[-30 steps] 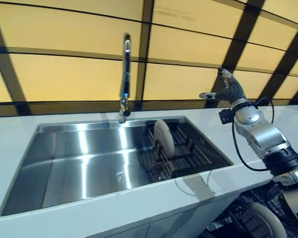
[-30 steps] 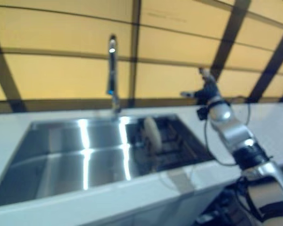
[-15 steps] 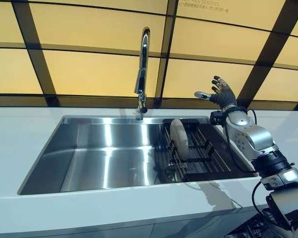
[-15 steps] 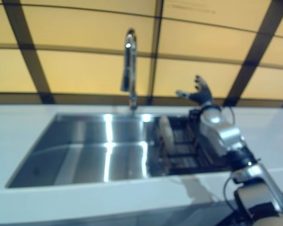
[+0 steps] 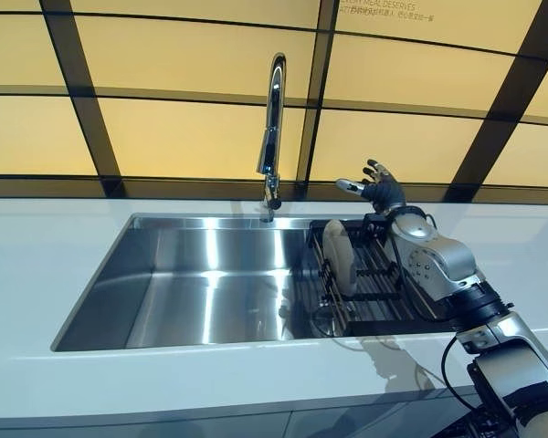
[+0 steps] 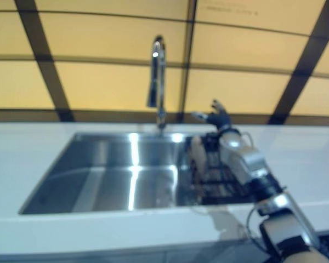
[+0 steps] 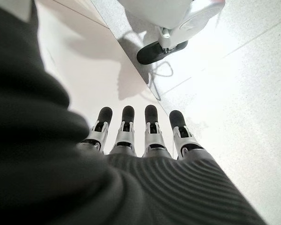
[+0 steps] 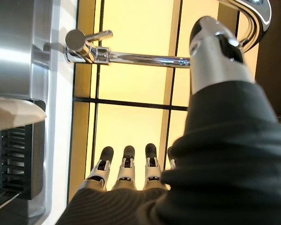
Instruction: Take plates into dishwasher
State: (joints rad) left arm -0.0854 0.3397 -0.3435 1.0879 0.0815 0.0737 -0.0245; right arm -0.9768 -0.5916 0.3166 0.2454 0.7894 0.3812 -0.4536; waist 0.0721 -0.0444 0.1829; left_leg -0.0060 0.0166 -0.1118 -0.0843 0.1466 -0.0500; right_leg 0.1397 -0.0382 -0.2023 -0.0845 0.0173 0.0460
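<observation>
Reaching over the dark wire dish rack (image 5: 365, 283), our right hand (image 5: 376, 191) hung w/ fingers spread wide and straight, holding nothing. The round white ceramic plate (image 5: 340, 256) stood on edge in that rack, at approx 3 o'clock in the stainless steel sink (image 5: 183, 283), below and toward 8 o'clock of the hand, clearly apart from it. The tall chrome tap (image 5: 272, 128) rose at 12 o'clock of the basin, near the hand's thumb side. Our left hand (image 7: 140, 136) showed only in the left wrist view, fingers straight, empty, pointing at pale floor. Only a sliver of the open dishwasher's rack was in view.

We judged this the reach-for-plate step, barely begun. To do it well: bring the hand down over the plate's top rim, fingers one face, thumb the other, keep clear of the tap, then lift straight up so the rim doesn't snag the rack wires.
</observation>
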